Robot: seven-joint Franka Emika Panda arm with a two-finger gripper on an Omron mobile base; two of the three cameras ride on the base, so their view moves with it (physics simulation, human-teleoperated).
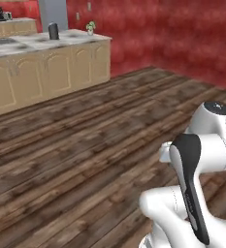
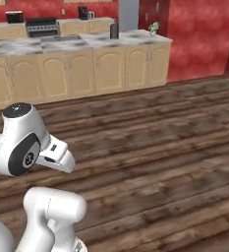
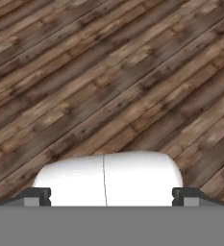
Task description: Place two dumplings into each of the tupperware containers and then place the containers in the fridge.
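Hanging spread above bare plank floor [image 3: 108,72], end effector [image 3: 111,197]; counter edge [image 2: 86,47] seemingly far.

Dark wooden plank floor [image 2: 150,147] runs to a row of pale wood base cabinets [image 2: 86,71] under a mottled grey countertop [image 2: 81,42]. Behind, red walls [image 1: 172,29]. A small potted plant [image 2: 154,27] sits at the counter's end.

Left base cam sits behind the arm [image 1: 197,169], looking fwd and down across the wood floor [image 1: 75,160] to the far cabinet bench [image 1: 46,68]. Right base cam faces the same bench [image 2: 86,64] more squarely; both share floor, red wall [image 1: 182,29] and a dark canister [image 2: 114,30]. Hand cam hangs high over floor planks [image 3: 108,72], looking down.
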